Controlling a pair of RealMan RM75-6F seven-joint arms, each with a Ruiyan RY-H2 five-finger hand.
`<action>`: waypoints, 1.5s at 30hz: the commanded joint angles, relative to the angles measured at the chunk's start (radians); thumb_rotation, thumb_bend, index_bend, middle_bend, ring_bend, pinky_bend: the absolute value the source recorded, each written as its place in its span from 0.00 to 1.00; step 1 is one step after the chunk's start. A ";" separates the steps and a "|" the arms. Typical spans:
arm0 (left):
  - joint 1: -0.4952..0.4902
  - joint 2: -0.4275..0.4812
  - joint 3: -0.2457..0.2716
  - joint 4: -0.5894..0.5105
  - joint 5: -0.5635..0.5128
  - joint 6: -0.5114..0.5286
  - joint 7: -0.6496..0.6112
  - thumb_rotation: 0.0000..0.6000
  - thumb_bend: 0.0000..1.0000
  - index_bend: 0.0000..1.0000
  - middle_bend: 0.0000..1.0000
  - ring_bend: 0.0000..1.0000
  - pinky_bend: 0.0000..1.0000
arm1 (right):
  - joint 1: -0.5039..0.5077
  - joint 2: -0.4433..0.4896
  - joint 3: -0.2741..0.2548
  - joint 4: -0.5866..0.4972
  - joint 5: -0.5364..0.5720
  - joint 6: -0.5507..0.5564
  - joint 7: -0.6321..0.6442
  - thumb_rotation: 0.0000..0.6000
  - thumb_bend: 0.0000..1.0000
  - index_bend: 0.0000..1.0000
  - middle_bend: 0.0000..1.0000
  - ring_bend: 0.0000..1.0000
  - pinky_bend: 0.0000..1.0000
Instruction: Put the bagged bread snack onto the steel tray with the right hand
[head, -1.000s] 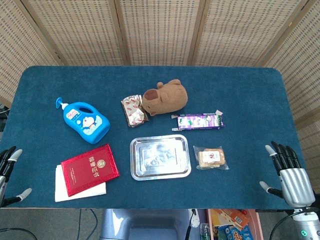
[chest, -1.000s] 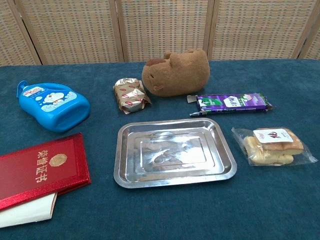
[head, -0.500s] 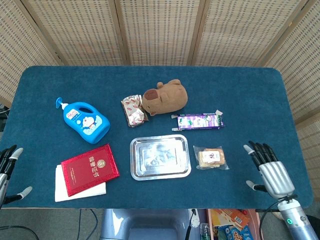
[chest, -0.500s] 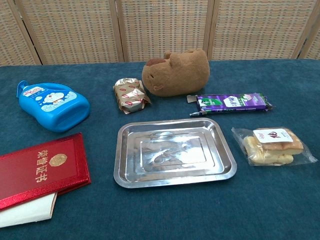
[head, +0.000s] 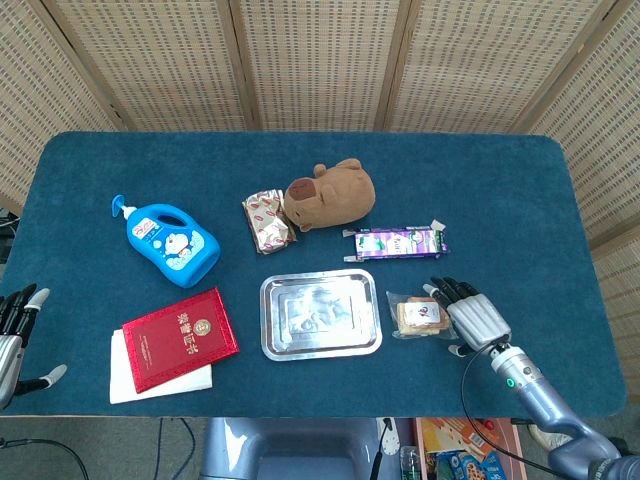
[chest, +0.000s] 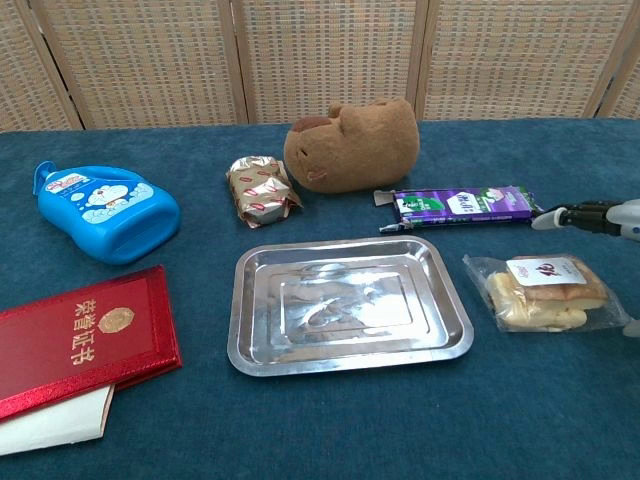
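The bagged bread snack (head: 421, 316) (chest: 545, 291), pale rolls in a clear bag with a white label, lies on the blue cloth just right of the steel tray (head: 321, 314) (chest: 345, 304). The tray holds nothing. My right hand (head: 468, 313) hovers at the bag's right end with fingers spread, fingertips over the bag's edge; whether they touch it I cannot tell. In the chest view only its fingers (chest: 590, 216) show at the right border. My left hand (head: 12, 340) hovers open above the table's near left edge.
A purple snack bar (head: 396, 242) lies behind the bag. A brown plush capybara (head: 331, 193), a foil packet (head: 268, 221), a blue lotion bottle (head: 172, 242) and a red booklet (head: 180, 337) on white paper sit further left.
My right hand has moved left from the table's right edge to the bread bag's right end. The left hand has drifted slightly downward. Nothing on the table has shifted.
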 joint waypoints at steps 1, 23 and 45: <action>-0.002 0.000 -0.001 0.000 -0.004 -0.003 0.000 1.00 0.00 0.00 0.00 0.00 0.00 | 0.019 -0.031 0.006 0.030 0.029 -0.021 -0.024 1.00 0.00 0.12 0.20 0.17 0.41; -0.023 0.004 -0.013 0.009 -0.051 -0.044 -0.016 1.00 0.00 0.00 0.00 0.00 0.00 | 0.217 0.060 0.117 -0.215 -0.059 -0.035 -0.096 1.00 0.20 0.56 0.58 0.50 0.61; -0.045 0.021 -0.032 0.029 -0.126 -0.095 -0.072 1.00 0.00 0.00 0.00 0.00 0.00 | 0.557 -0.211 0.121 -0.114 0.492 -0.215 -0.564 1.00 0.00 0.11 0.04 0.03 0.23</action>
